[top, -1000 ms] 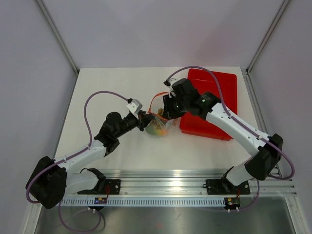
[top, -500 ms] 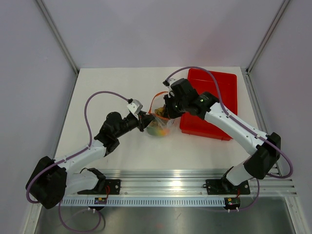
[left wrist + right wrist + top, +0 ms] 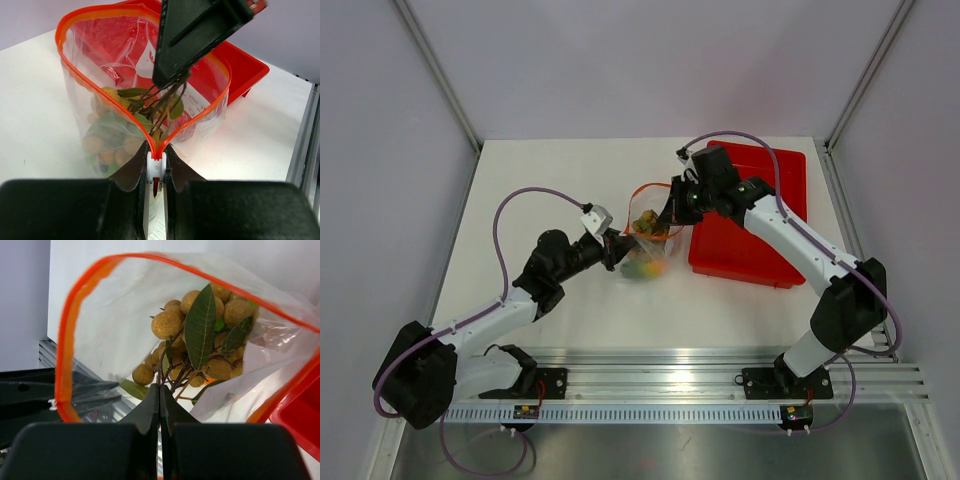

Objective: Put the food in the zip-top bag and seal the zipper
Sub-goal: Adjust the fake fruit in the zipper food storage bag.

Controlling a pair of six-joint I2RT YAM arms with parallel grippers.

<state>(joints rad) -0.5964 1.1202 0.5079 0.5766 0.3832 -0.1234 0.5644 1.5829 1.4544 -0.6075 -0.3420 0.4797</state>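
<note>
**Hidden / unclear**
- Top view: the tip of the right gripper (image 3: 666, 214) is lost against the bag's mouth. The tip of the left gripper (image 3: 617, 250) sits behind crinkled plastic.
- Left wrist view: the right gripper's body is cut off by the top edge.
- The lower bag contents are blurred by the plastic. A green-and-orange shape at the near end reads as the mango (image 3: 642, 268).
- Only a sliver of the green fruit (image 3: 218, 324) shows, behind the balls.
- Cannot tell whether the bunch rests on the bag's floor or hangs free.
- Cannot tell whether the bag touches the tray.

**Position**
- The zip-top bag (image 3: 650, 252) is on the white table (image 3: 540, 180), between the two grippers and just beside the left edge of the red tray (image 3: 750, 235).

**Orientation**
- The mouth is open in a teardrop shape, facing up and toward the right wrist camera.
- The zipper (image 3: 70, 30) rims the whole mouth.
- The mouth's long axis runs from the pinched point at the left gripper out toward the tray.
- The bag body drops below the mouth onto the table.

**Grippers**
- Left: the fingers (image 3: 131, 172) are clamped on the white end piece (image 3: 156, 167) at the zipper's corner.
- Right: the fingers (image 3: 145, 412) are pressed together on the stems (image 3: 172, 375) of the bunch of tan balls (image 3: 167, 322), at the mouth opening.
- The bunch extends away from the right gripper's tips into the bag, with one leaf (image 3: 200, 325) lying lengthwise over it.
</note>
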